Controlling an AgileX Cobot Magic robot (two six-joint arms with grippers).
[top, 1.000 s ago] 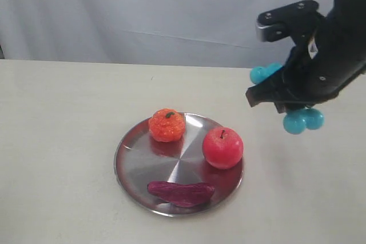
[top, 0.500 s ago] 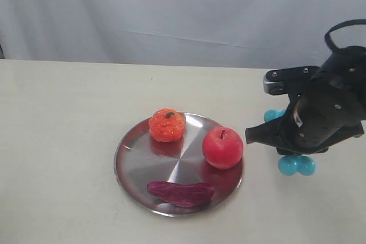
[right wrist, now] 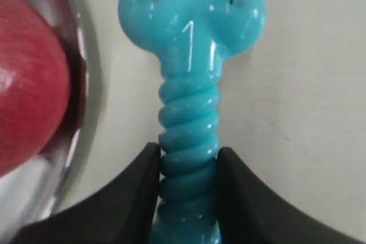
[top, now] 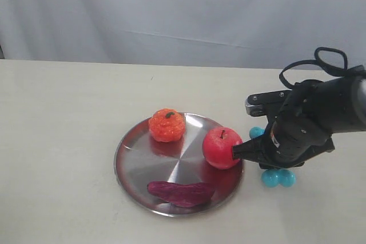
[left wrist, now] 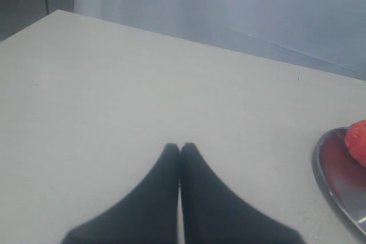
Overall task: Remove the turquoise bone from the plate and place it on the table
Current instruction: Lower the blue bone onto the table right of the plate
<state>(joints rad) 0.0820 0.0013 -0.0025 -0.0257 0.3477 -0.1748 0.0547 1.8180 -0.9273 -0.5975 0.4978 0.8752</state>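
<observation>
The right pincer is clamped on the ribbed shaft of the turquoise bone, one dark finger on each side. One knobby end juts out past the fingertips. In the exterior view the bone's lower lobes show low over the cream bench, off the plate and just beside its right rim. Whether they touch the surface I cannot tell. The red apple sits on the plate's right side, very close to the black wrist. The wrist view shows the rim and the apple right alongside the shaft. The step in hand looks like the set-down, and the task seems nearly finished. To do it well, the arm should settle downward gently until the lobes bear on the bench, rather than letting go from height, since a rubber toy is likely to bounce or roll. A small shift away from the plate first would probably help. That way the bone does not end up leaning on the rim, and the opening fingers do not nudge the apple. The jaws should part only as far as needed. The arm should then lift straight away, because the ribs may cling to the pads and drag the bone along. The left pincer is closed on nothing, tips together, over bare bench well away from the action.
</observation>
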